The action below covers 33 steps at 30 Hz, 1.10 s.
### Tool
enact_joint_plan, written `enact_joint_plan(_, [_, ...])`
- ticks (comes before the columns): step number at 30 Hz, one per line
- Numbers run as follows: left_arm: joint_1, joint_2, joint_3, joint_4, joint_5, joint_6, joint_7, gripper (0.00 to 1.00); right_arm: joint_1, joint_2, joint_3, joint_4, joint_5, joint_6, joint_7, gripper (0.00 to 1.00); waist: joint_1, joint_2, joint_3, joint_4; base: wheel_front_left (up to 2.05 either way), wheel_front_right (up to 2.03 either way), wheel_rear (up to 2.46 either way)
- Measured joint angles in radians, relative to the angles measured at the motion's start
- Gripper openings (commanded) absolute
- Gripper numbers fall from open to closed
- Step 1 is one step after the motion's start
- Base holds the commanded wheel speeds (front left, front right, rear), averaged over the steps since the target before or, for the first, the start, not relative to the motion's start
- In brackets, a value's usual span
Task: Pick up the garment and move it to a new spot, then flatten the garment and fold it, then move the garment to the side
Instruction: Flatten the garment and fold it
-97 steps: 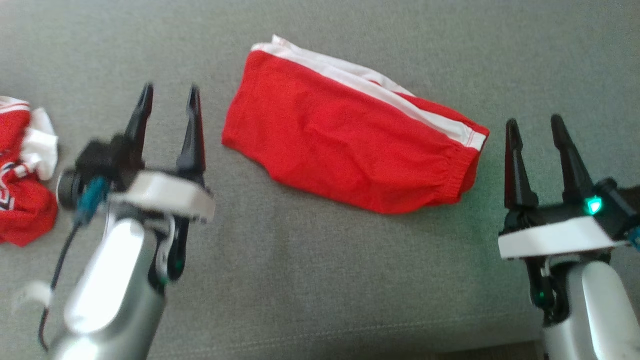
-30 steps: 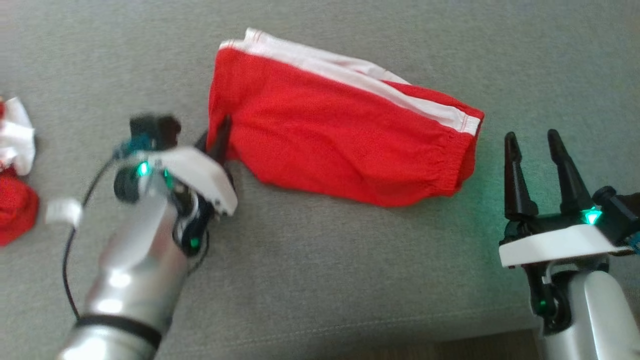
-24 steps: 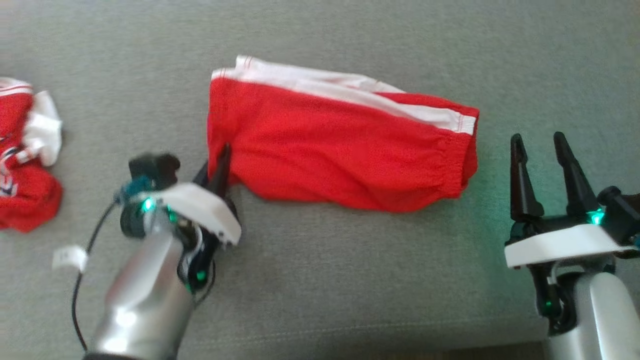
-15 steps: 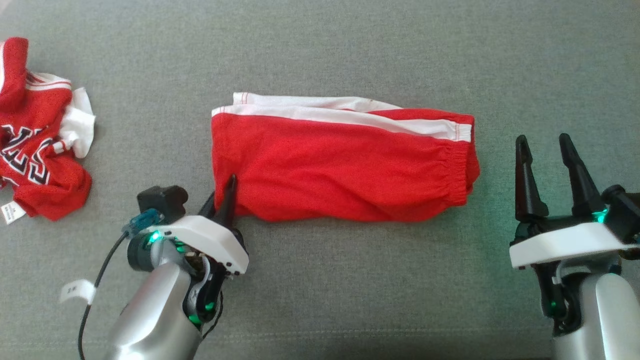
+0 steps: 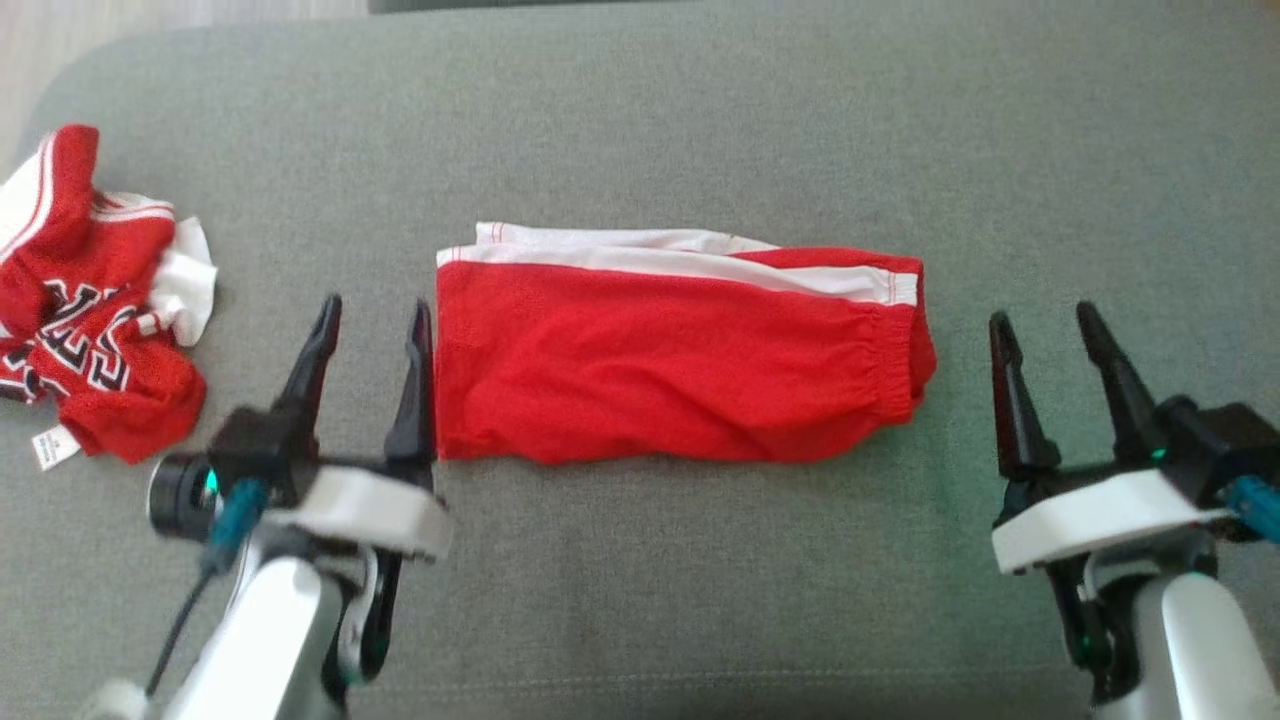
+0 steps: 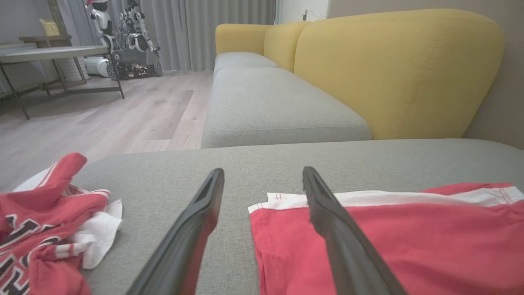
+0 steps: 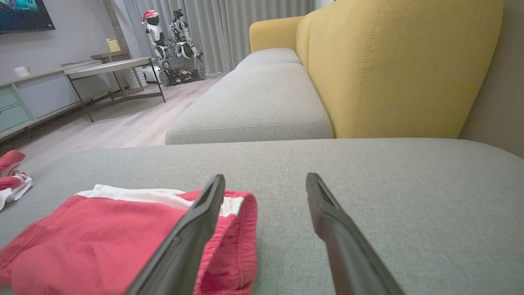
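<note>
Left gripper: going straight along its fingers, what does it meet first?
Probably nothing but bare grey cushion: the open left gripper points past the left end of the folded red shorts. Its finger nearer them runs close alongside and might brush that edge; depth is unclear.

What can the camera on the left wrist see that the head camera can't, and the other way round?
Extra in the left wrist view: the yellow sofa back, a table and curtains across the room. Extra in the head view: the right gripper, open, at the lower right. In both: the red shorts lying folded, the crumpled jersey, the grey cushion and the open left gripper.
</note>
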Motion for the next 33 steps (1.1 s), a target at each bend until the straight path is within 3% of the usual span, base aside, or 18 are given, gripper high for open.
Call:
enact_joint_plan(7, [0.101,0.024,0.004,-0.060,0.034,0.018,0.000,1.00,0.044,0.000,0.011,-0.005,0.000,0.000,0.017,1.00,0.0000,0.0000,-0.031,-0.002,0.00,0.00,0.00])
enact_joint_plan(16, [0.102,0.023,0.005,-0.071,0.034,0.017,0.000,1.00,0.042,-0.001,0.005,-0.003,-0.008,0.000,0.031,1.00,0.0000,0.0000,-0.025,0.013,0.00,0.00,0.00])
enact_joint_plan(25, [0.045,-0.005,-0.002,-0.068,0.034,-0.003,0.000,1.00,-0.103,-0.023,0.085,0.188,-0.004,0.000,0.066,1.00,0.0000,0.0000,0.046,0.062,0.00,0.00,0.00])
enact_joint_plan(33, [0.022,-0.035,-0.001,-0.062,0.054,-0.027,0.000,1.00,-0.155,-0.045,0.029,0.322,0.004,0.000,0.115,1.00,0.0000,0.0000,0.106,0.096,0.00,0.00,0.00])
